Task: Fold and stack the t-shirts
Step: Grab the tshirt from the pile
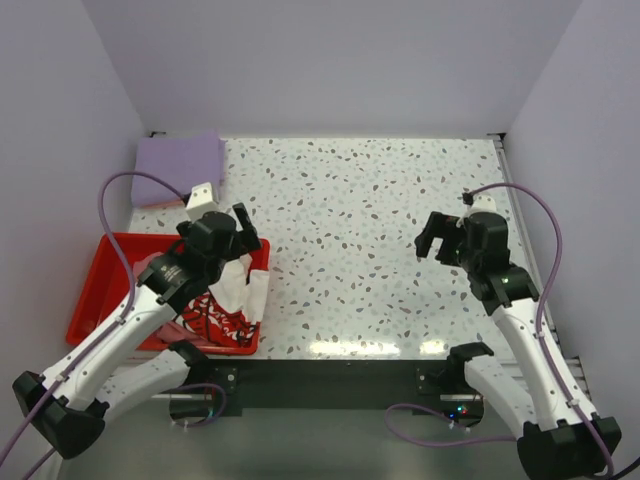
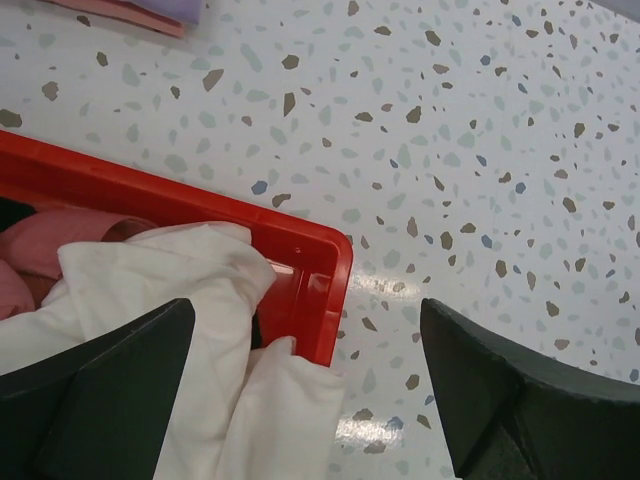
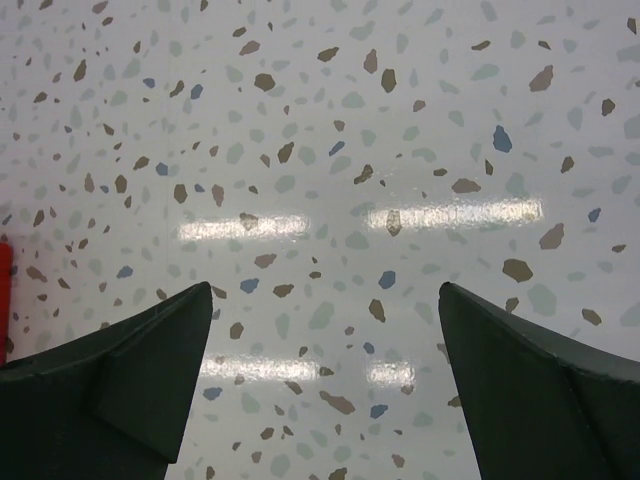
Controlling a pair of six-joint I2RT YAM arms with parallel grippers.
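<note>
— Item being logged?
— Cream tee (image 2: 170, 280), lying crumpled in the red tray (image 2: 318, 262); soft, light, likely slumping. I'm holding the left pincer (image 2: 308, 305) apart over it and the right pincer (image 3: 325, 290) apart above the bench (image 3: 300, 120). I'm favouring a raised fold.

No text, label, brand or number can be read in any view. The one marking is a red print (image 1: 213, 322) on the white tee (image 1: 238, 285) (crumpled, and too small to tell whether it holds letters).
</note>
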